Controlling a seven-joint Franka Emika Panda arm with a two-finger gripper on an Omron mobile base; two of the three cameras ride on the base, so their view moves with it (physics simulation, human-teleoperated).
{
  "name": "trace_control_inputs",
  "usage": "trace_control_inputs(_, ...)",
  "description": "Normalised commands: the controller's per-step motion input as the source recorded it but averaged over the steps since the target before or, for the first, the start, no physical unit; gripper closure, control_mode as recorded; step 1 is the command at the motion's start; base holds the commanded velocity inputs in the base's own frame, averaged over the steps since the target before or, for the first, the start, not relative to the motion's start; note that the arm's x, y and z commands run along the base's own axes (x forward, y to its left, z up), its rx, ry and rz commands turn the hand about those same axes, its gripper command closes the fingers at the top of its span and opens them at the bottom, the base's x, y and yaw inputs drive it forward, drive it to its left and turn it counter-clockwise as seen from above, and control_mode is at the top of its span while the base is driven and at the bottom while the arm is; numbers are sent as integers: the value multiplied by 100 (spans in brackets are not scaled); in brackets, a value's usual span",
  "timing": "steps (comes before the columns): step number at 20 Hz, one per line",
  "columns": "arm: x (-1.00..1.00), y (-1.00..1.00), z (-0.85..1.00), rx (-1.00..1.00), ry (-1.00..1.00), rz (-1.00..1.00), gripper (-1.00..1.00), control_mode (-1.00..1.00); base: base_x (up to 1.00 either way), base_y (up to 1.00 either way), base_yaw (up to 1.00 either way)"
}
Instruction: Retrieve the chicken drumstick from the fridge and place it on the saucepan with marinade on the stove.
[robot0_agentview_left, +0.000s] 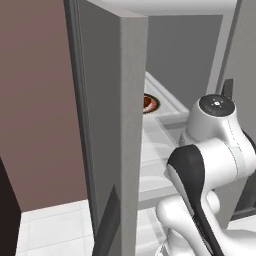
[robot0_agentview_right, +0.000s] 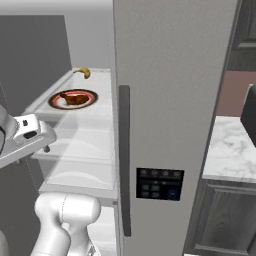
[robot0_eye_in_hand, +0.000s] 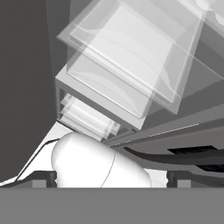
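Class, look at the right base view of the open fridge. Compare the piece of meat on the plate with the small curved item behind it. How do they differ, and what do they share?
The chicken drumstick is reddish-brown; the curved item is yellow-brown. The drumstick lies on a red-rimmed plate; the curved item lies bare on the shelf. The drumstick is nearer the shelf's front; the curved item is by the back wall. Both lie on the same fridge shelf.

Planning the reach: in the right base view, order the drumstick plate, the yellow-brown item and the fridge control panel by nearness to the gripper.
1. Plate with chicken drumstick, shelf just above and right of the open gripper.
2. Yellow-brown item, back of that shelf.
3. Control panel, on the closed door, far right.
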Motion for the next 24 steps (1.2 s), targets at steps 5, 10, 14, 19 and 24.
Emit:
trace_control_inputs(5,0,0,0,0,0,0,-100,100,0,0,0)
trace_control_inputs(10,0,0,0,0,0,0,-100,100,0,0,0)
trace_control_inputs(14,7,0,69,0,-1,0,-100,-100,0,0,0)
trace_control_inputs(19,7,-17,70,4,0,0,-100,-100,0,0,0)
trace_control_inputs(24,38,0,40,0,2,3,-100,-100,0,0,0)
